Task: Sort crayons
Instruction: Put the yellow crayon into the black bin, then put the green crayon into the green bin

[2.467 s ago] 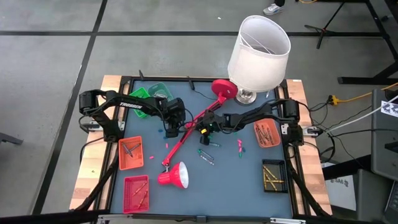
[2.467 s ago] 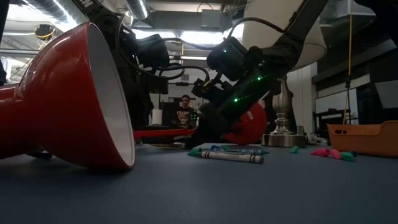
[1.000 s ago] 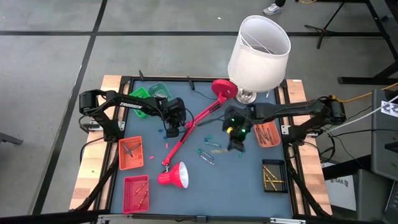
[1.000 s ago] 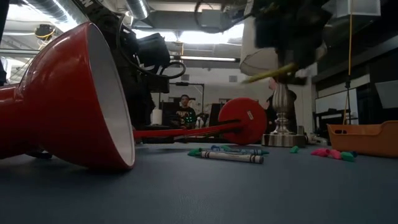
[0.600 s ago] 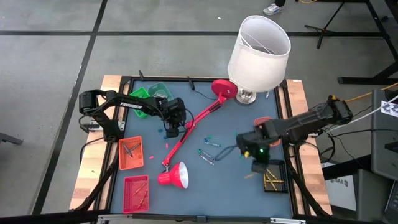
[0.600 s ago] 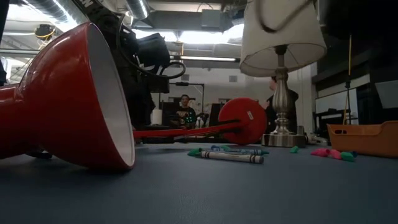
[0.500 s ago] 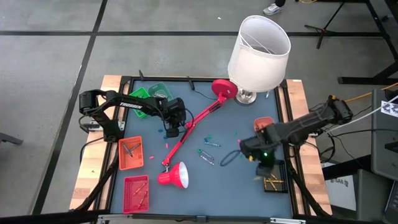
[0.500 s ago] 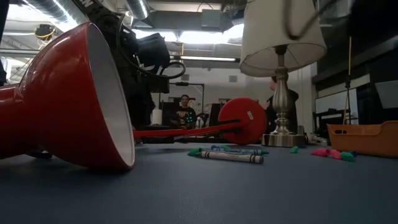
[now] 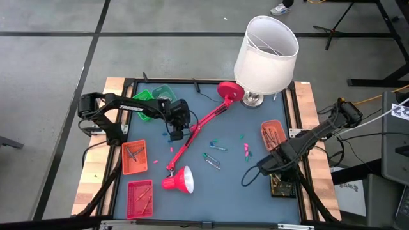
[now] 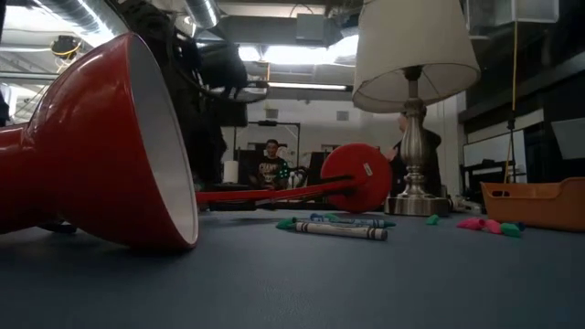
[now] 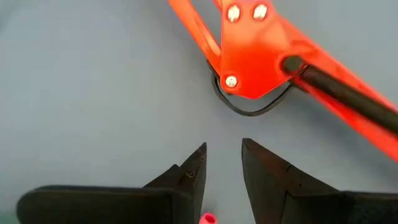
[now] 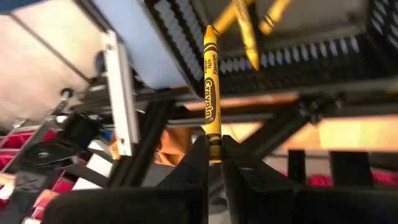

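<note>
High view is showing the right gripper (image 9: 279, 181) clenching a yellow crayon (image 12: 211, 99) over the black bin (image 9: 282, 186), while loose crayons (image 9: 213, 155) are lying mid-table, awaiting sorting.

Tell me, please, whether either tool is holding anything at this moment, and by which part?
The right tool pinches a yellow crayon by one end, over the black bin. The left tool holds nothing.

Yellow crayon (image 12: 211, 99) (black lettering); red lamp arm (image 11: 323, 74); white shade (image 9: 266, 46)
</note>
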`<action>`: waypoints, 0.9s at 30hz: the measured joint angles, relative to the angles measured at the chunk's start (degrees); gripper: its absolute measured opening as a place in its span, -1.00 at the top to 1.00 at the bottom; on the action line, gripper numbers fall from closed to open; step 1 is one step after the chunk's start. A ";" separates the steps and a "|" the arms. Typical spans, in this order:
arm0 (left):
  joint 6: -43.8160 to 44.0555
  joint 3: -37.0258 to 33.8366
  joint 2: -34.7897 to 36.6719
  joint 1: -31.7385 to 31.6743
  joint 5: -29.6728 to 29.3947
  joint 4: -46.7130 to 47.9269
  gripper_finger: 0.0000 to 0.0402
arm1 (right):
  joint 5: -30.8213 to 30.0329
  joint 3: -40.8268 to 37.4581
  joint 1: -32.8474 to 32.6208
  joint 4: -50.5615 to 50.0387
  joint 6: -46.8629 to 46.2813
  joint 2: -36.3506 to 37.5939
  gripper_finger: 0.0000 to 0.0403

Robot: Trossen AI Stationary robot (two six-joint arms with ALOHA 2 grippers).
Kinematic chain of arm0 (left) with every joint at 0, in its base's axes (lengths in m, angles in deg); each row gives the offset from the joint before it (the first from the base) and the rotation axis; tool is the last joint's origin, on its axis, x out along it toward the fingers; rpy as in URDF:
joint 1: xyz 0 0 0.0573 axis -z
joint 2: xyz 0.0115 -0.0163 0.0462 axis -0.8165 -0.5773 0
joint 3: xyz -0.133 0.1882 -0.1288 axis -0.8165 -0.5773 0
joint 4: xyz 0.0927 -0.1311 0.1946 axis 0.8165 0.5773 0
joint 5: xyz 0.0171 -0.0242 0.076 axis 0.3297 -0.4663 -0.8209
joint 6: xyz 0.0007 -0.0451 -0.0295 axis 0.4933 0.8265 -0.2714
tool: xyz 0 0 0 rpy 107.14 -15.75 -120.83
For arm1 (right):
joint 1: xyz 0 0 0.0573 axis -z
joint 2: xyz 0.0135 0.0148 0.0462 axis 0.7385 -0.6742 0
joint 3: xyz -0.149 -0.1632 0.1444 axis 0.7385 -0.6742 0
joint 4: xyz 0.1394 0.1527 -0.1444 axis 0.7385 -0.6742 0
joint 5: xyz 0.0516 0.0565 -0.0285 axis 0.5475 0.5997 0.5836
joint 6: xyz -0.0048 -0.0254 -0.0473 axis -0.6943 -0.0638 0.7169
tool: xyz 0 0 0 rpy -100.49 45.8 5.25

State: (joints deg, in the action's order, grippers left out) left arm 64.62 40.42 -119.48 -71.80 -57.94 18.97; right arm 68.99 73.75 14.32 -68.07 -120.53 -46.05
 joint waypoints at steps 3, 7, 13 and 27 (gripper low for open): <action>0.04 0.00 3.28 0.00 -0.04 0.90 0.57 | -1.64 0.00 -1.72 -2.28 -1.96 0.00 0.91; 0.48 0.00 8.28 0.22 0.36 1.26 0.57 | -8.86 0.00 -3.37 -1.96 -3.38 0.00 0.91; 4.47 0.00 15.91 2.23 0.48 0.94 0.57 | -16.49 0.00 -3.45 -1.65 -4.49 -0.01 0.90; 9.51 0.00 20.70 14.61 5.57 0.70 0.57 | -17.49 0.00 -3.45 -2.26 -6.68 -0.02 0.29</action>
State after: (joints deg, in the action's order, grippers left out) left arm 74.12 40.42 -98.78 -57.19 -52.37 19.68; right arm 51.50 73.75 10.88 -70.33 -127.21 -46.07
